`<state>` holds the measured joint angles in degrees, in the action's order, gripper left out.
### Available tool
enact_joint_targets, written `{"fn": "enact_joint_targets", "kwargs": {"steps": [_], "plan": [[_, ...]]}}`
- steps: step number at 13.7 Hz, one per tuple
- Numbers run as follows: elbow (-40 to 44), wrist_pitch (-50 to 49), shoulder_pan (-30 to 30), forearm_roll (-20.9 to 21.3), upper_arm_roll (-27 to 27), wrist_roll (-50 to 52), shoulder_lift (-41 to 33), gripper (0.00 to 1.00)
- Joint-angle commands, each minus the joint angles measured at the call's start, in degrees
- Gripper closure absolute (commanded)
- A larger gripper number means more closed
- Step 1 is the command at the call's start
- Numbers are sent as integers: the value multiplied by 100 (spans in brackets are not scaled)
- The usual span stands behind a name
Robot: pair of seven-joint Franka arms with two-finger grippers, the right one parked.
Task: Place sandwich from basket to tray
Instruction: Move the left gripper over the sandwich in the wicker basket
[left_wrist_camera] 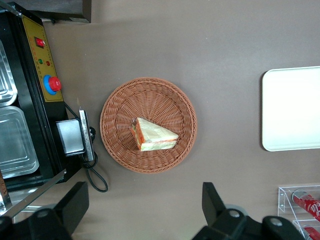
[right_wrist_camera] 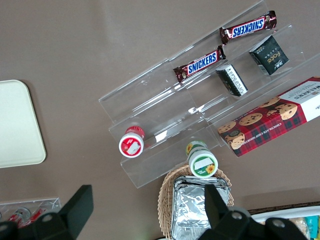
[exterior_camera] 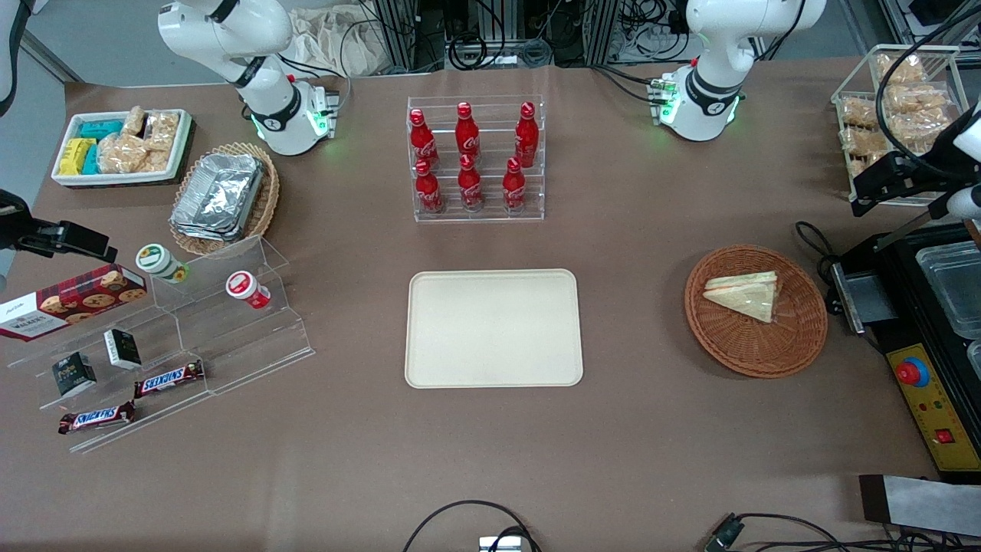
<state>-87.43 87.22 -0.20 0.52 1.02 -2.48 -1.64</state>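
Sandwich (left_wrist_camera: 155, 136) lies in basket (left_wrist_camera: 148, 125); gripper (left_wrist_camera: 145, 210) high above, fingers (left_wrist_camera: 214, 202) spread, half cropped.

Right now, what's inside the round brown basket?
One wrapped sandwich lies in the basket, and nothing else shows on the weave around it. What's under the sandwich is hidden. The gripper hangs open above the table beside the basket, holding nothing.

The gripper (left_wrist_camera: 145, 210) is cut off by the left wrist picture's edge, only its two dark fingers (left_wrist_camera: 75, 202) showing, spread wide apart; in the front view it shows at the right edge; the tray (left_wrist_camera: 292, 110) runs off that wrist picture's edge; the sandwich (exterior_camera: 745, 295) filling is too small to tell from the front.
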Motion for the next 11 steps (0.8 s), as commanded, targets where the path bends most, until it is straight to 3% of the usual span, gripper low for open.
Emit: {"fn": "enact_joint_targets", "kwargs": {"steps": [1, 8, 11], "plan": [[209, -170, -85, -60, -49, 54, 85, 0], [-159, -100, -24, -87, -58, 1056, 208, 0], [-764, 329, 265, -473, -76, 1196, 103, 0]]}}
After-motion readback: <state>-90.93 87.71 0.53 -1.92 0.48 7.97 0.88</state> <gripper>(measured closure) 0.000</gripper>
